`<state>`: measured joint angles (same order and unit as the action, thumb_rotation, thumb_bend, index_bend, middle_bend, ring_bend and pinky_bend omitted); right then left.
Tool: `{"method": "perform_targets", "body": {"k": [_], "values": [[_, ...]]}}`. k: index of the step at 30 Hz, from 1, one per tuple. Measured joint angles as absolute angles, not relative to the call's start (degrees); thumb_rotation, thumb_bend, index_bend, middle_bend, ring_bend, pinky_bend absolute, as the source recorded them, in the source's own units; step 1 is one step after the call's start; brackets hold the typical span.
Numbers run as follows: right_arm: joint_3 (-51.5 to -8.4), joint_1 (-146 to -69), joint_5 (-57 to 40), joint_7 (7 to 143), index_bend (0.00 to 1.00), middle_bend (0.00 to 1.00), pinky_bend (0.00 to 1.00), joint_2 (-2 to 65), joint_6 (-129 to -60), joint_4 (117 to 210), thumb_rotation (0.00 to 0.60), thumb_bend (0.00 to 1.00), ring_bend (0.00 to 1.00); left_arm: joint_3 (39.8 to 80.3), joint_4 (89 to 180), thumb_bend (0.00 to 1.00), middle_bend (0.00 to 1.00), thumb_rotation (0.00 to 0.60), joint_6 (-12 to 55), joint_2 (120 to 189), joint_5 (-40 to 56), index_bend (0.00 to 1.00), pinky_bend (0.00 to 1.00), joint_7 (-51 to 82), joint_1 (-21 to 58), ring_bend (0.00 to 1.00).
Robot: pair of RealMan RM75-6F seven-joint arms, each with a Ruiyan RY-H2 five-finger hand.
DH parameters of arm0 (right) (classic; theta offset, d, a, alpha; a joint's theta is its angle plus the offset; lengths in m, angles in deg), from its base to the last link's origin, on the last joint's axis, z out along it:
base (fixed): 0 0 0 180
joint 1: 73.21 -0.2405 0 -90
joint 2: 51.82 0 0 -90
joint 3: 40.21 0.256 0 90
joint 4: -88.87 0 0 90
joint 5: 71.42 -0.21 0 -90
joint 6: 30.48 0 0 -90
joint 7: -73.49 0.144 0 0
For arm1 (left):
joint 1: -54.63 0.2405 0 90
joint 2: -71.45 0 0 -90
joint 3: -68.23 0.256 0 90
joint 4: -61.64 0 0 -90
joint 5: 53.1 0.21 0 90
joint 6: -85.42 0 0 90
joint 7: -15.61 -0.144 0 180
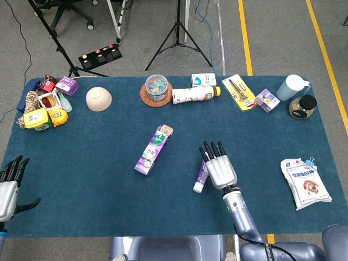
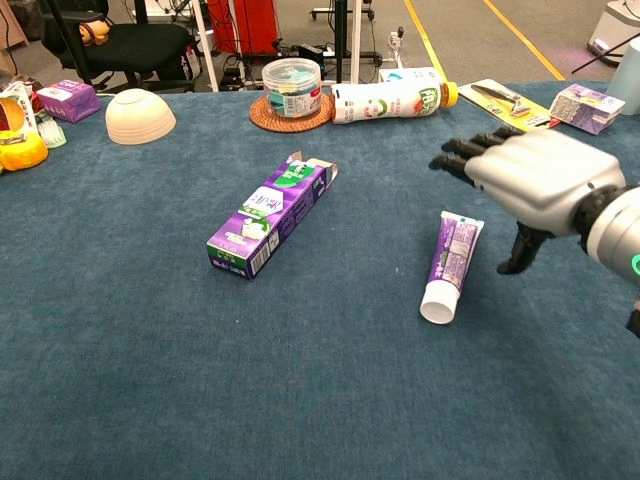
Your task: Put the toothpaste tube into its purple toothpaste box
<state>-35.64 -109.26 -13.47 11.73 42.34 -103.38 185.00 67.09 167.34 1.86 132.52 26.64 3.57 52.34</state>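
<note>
Purple toothpaste box (image 2: 271,215) lies left of toothpaste tube (image 2: 449,265) on worktop (image 2: 150,350). Right robot hand (image 2: 535,182) spread, empty, just right of tube. Left robot hand (image 1: 10,187) spread, empty, near-left.

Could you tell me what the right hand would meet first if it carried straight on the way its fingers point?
Probably the lying bottle at the far edge; the right hand looks raised, so depth is uncertain.

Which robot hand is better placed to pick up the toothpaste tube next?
The right robot hand: it hovers open just beside the toothpaste tube, which lies loose on the cloth. The left robot hand hovers at the table's near-left edge, well to the left of the purple toothpaste box.
</note>
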Motion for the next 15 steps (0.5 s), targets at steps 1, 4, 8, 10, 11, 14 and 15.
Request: {"method": "perform_targets", "body": {"k": [1,4,8,10,11,14,15], "values": [[-35.97,-109.23,-13.85,11.23,0.01,0.0,0.06,42.2,-103.22,185.26,0.6,0.0,0.0,67.11,167.34,0.07,0.0,0.6,1.86,132.48,26.65,0.0,0.15,3.62,52.34,0.0],[-36.57,-109.28,-14.77,9.89,0.01,0.0,0.06,42.18,-102.84,185.84,0.6,0.0,0.0,67.09,167.35,0.07,0.0,0.6,1.83,132.4,26.65,0.0,0.15,3.81,52.35,0.0],[-36.94,-109.76,-15.4,9.47,0.01,0.0,0.06,43.06,-101.93,186.21,0.6,0.0,0.0,67.02,167.31,0.07,0.0,0.6,1.92,132.25,26.52,0.0,0.15,4.17,52.3,0.0],[-36.87,-109.94,-15.25,10.11,0.01,0.0,0.07,43.78,-101.63,186.0,0.6,0.0,0.0,66.98,167.27,0.07,0.0,0.6,2.01,132.18,26.42,0.0,0.15,4.33,52.25,0.0],[-36.8,-110.01,-15.19,10.56,0.01,0.0,0.07,44.21,-101.49,185.87,0.6,0.0,0.0,66.97,167.26,0.07,0.0,0.6,2.04,132.15,26.41,0.0,0.15,4.39,52.23,0.0],[-36.57,-110.31,-15.08,11.86,0.01,0.0,0.07,45.89,-101.0,185.56,0.6,0.0,0.0,66.97,167.25,0.07,0.0,0.6,2.13,132.04,26.39,0.0,0.15,4.62,52.19,0.0],[-36.54,-110.49,-14.78,11.98,0.01,0.0,0.07,46.56,-100.93,185.3,0.6,0.0,0.0,66.97,167.25,0.07,0.0,0.6,2.15,132.01,26.38,0.0,0.15,4.67,52.17,0.0]]}}
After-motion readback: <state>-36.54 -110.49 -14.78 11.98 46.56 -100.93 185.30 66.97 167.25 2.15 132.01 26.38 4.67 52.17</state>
